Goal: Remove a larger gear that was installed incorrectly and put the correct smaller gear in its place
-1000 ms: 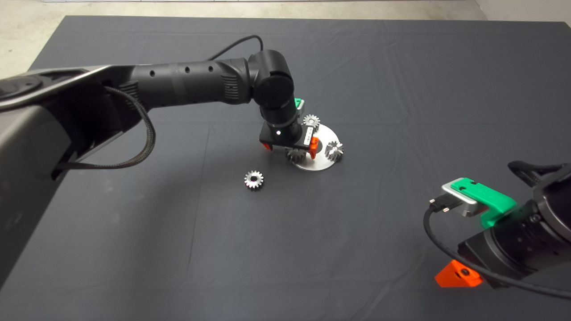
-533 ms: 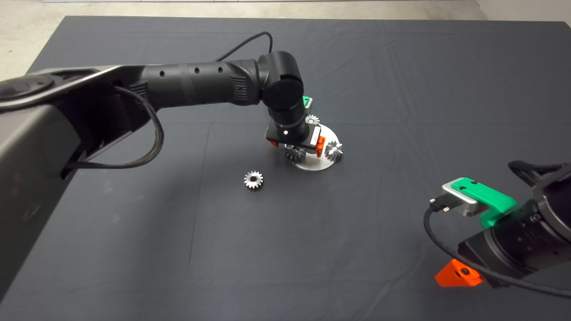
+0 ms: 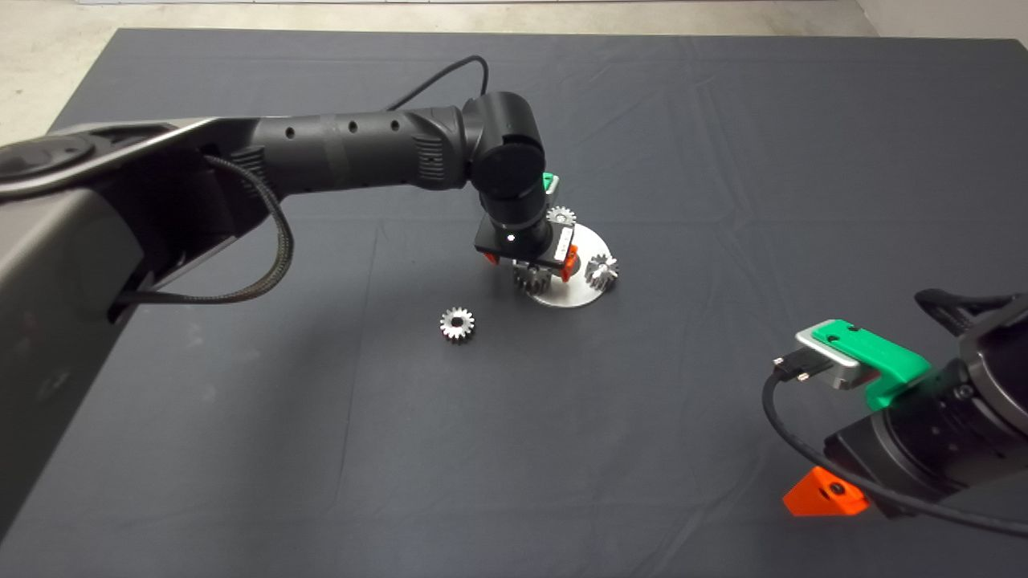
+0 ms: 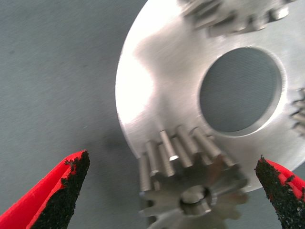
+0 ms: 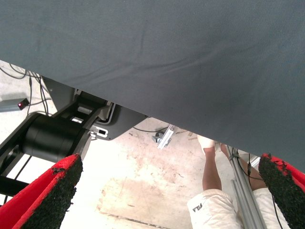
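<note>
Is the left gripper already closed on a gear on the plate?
No: the left gripper is open, its fingers apart on either side of a plate-mounted gear.

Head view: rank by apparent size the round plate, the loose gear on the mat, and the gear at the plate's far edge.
1. Plate
2. Loose gear
3. Far gear, only slightly smaller-looking; it sits farther from the camera, so these two may match.
</note>
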`<action>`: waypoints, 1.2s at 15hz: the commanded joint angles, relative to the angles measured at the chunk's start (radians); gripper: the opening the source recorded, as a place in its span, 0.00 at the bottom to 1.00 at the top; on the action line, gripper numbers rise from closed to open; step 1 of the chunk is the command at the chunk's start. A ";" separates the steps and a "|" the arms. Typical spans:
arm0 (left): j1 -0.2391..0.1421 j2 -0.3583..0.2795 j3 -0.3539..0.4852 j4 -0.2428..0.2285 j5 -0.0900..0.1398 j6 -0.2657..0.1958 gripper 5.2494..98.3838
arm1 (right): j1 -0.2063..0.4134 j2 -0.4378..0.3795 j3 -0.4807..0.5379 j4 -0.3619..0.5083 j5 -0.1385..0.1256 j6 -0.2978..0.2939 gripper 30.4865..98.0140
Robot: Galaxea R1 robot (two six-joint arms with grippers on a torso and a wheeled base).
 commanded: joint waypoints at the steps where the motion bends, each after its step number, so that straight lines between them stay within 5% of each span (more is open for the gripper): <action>1: -0.014 0.002 0.015 0.012 0.029 0.005 0.91 | 0.025 -0.004 0.001 -0.005 -0.125 -0.003 0.99; 12: 0.013 0.003 0.029 0.026 0.044 0.020 0.91 | 0.031 -0.002 0.001 -0.004 -0.125 -0.010 0.99; 18: 0.013 0.003 0.055 0.028 0.042 0.019 0.80 | 0.031 -0.004 0.001 -0.002 -0.125 -0.010 0.99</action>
